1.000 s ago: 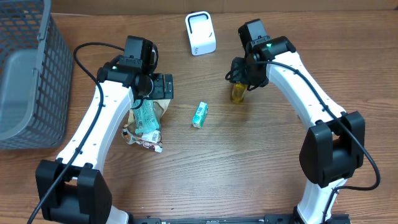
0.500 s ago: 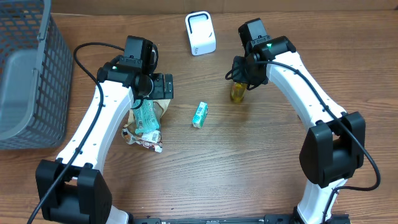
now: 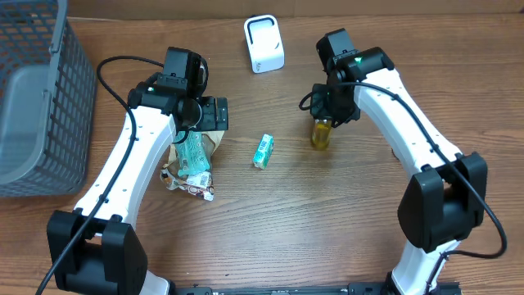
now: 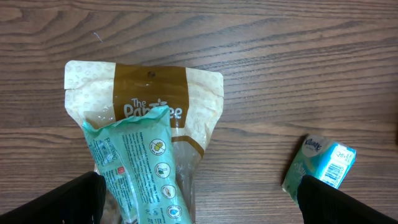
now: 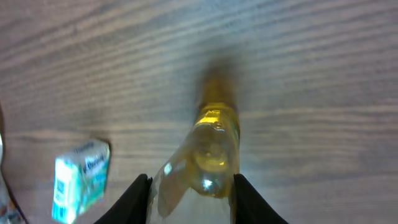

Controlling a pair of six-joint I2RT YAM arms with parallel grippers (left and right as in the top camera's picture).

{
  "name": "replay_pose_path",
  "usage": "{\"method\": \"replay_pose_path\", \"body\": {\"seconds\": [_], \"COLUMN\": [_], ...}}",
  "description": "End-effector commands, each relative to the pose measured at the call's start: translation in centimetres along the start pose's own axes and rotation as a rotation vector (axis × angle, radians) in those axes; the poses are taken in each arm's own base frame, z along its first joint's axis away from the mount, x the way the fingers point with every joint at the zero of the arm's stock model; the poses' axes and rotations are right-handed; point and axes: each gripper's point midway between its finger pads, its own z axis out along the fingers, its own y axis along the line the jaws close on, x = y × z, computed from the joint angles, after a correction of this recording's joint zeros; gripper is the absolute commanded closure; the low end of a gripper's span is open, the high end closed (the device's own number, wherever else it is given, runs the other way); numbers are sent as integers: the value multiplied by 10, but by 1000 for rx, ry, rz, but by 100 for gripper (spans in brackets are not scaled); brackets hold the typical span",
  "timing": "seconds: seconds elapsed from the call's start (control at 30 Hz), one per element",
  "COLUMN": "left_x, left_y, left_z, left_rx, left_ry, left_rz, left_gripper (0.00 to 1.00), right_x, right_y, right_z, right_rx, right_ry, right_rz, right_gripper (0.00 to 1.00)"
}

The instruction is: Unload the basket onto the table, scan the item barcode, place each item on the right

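A small clear bottle of yellow liquid (image 3: 320, 134) stands right of centre, and my right gripper (image 3: 323, 121) is shut on it from above. In the right wrist view the bottle (image 5: 214, 140) fills the gap between both black fingers (image 5: 140, 196), its lower end blurred over the wood. The white barcode scanner (image 3: 264, 44) stands at the back centre, apart from the bottle. My left gripper (image 3: 196, 131) hangs open over a pile of packets at the left, its fingers (image 4: 68, 199) spread wide and touching nothing.
Under the left gripper lie a cream-and-brown pouch (image 4: 146, 109) and a green wipes pack (image 4: 134, 168). A small teal tissue pack (image 3: 263, 151) lies mid-table, also seen from the right wrist (image 5: 81, 177). A grey mesh basket (image 3: 41, 90) fills the far left.
My right gripper has closed on the yellow bottle and shifted it a little to the right and toward the front. The left arm has not moved.
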Motion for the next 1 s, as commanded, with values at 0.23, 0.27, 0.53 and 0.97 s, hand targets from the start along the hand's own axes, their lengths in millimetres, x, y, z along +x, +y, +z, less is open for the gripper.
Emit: {"method": "replay_pose_path", "body": {"seconds": [0.23, 0.27, 0.53, 0.97], "left_x": [-6, -6, -6, -6], "left_y": [-5, -5, -5, -5], "left_z": [-4, -4, -4, -4], "left_rx": [11, 11, 11, 11], "left_ry": [-17, -17, -17, -17], "left_rz": [21, 21, 21, 21], "left_gripper": [0, 0, 0, 0], "right_x": [30, 34, 50, 50], "right_y": [10, 11, 9, 8], "right_z": [-38, -38, -38, -38], "right_rx": [-4, 0, 25, 27], "right_ry": [10, 21, 79, 76], "right_rz": [-152, -159, -175, -176], "right_gripper": [82, 82, 81, 81]}}
